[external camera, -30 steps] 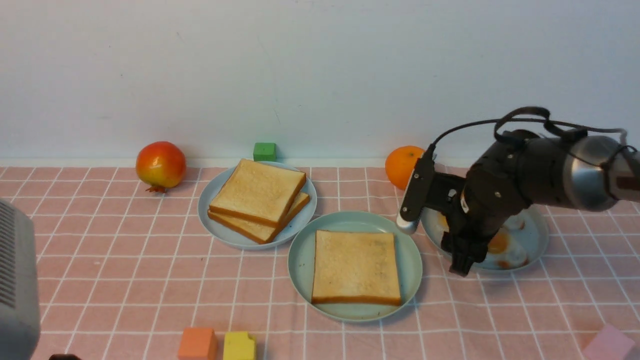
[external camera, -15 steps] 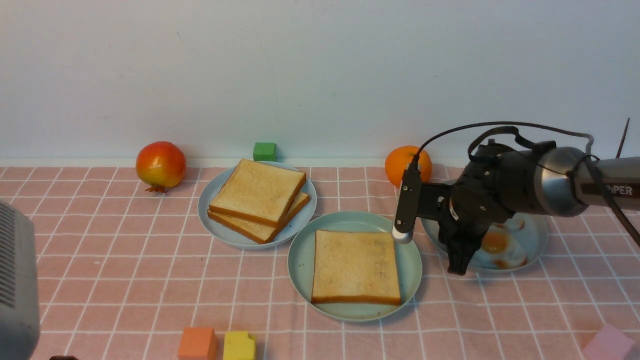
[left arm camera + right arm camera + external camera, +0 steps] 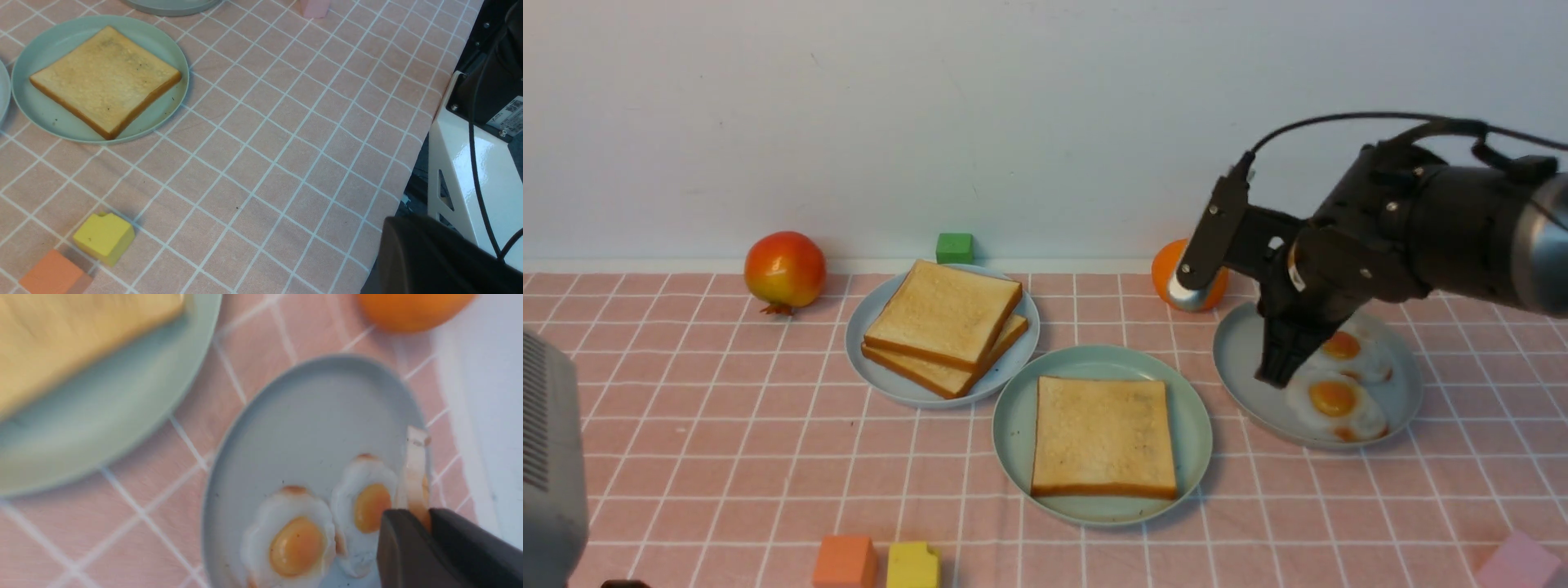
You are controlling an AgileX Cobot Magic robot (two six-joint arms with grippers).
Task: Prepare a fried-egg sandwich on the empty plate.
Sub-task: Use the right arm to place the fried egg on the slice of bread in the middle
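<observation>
Closed narrow, in the right gripper (image 3: 421,517), on an egg (image 3: 416,473) pinched by its rim and hanging edge-on. Hangs to the right of the mint plate (image 3: 1013,429), up off the egg plate (image 3: 1241,359), with two spare eggs (image 3: 1335,400) lying flat underneath.

Stands clearly higher than a second ago, and than half a second ago. No longer sits low at the egg plate's rim on the side nearest the mint plate. Wrist raised as well, and the spare eggs now show plainly.

Means, most likely, that the pick is made and the lift is under way. Leaves the carry: across to the mint plate, then down flat onto the toast (image 3: 1104,434) lying in it. Calls for care, since a thin rim grip on a floppy-looking egg could slip, or drop it folded or half off the toast.

Build so far: only that one bottom slice, on the mint plate. No egg on it yet, no top slice. Top slice presumably to come from the stack (image 3: 943,322) of two, on the plate just behind and left of the mint plate.

Left gripper (image 3: 425,253): shows only as a dark shape at the edge of the left wrist view, on the near side of the mint plate. Shut.
</observation>
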